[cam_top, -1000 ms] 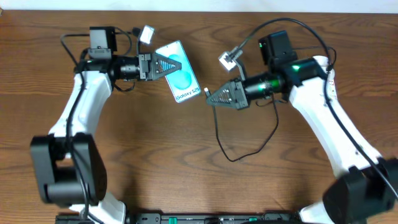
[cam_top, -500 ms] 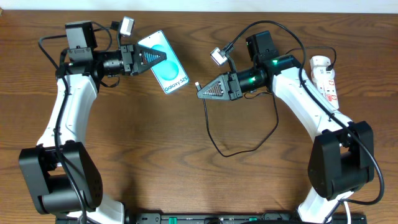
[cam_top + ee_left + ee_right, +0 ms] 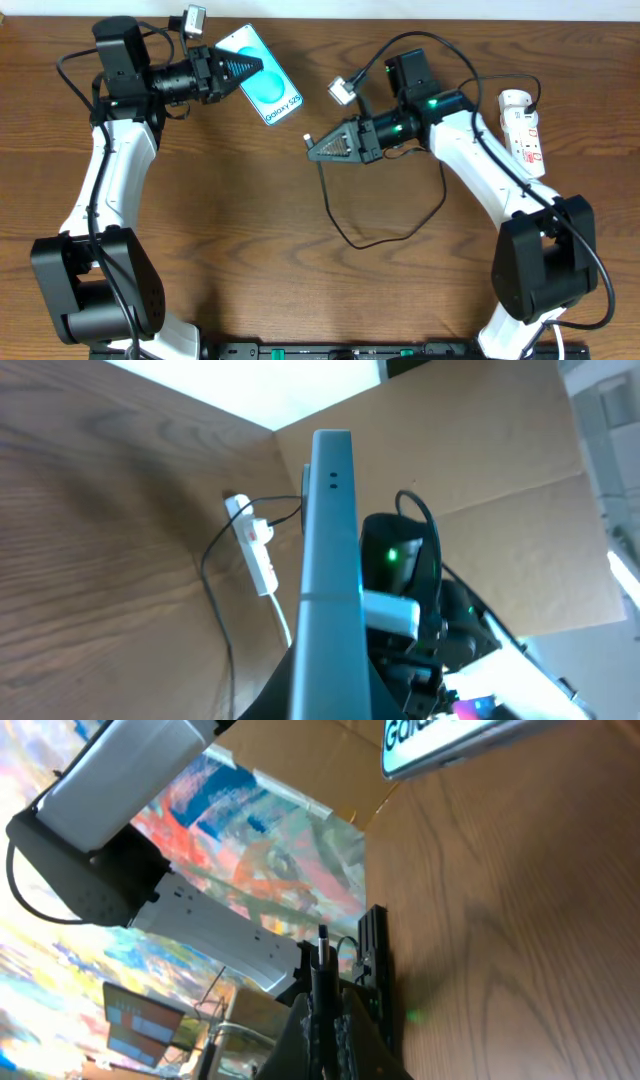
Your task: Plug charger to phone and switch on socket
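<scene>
Turquoise-screened phone (image 3: 268, 92) sits clamped in the closed left claw (image 3: 243, 68), above the counter (image 3: 200, 230) at its far left; its long axis slants toward the right claw (image 3: 312, 150), which is shut on the charger (image 3: 338, 225) plug; the phone's lettered end lies near that plug, not touching, so the right arm is nearer.

text: "Galaxy S25" | on: phone (image 3: 262, 85) screen | view: overhead
</scene>
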Action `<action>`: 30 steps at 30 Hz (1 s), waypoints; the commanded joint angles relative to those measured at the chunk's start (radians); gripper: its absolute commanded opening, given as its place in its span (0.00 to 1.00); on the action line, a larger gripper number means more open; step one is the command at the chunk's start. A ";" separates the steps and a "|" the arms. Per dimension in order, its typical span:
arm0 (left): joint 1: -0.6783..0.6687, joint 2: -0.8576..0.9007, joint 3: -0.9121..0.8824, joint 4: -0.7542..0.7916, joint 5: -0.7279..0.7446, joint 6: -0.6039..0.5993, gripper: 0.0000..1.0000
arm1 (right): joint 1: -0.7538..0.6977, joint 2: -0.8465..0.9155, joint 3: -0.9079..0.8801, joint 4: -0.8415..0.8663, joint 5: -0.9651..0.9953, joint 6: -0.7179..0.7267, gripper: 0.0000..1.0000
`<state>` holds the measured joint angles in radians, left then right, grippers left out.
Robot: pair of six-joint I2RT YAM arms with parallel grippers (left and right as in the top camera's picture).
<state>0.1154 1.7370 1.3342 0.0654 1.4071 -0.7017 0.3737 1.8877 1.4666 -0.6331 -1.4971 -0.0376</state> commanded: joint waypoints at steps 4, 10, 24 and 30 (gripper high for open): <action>-0.015 -0.013 0.009 0.012 0.013 -0.108 0.07 | 0.008 -0.002 0.004 0.055 -0.027 0.053 0.02; -0.029 -0.013 0.009 0.011 0.013 -0.109 0.07 | 0.006 -0.002 0.004 0.058 -0.027 0.052 0.02; -0.050 -0.013 0.009 0.012 0.066 -0.108 0.07 | -0.013 -0.002 0.004 0.069 -0.024 0.053 0.02; -0.050 -0.013 0.009 0.012 0.089 -0.108 0.07 | -0.014 -0.002 0.004 0.069 -0.023 0.060 0.02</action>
<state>0.0654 1.7370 1.3342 0.0685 1.4429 -0.8089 0.3630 1.8877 1.4666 -0.5644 -1.4998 0.0154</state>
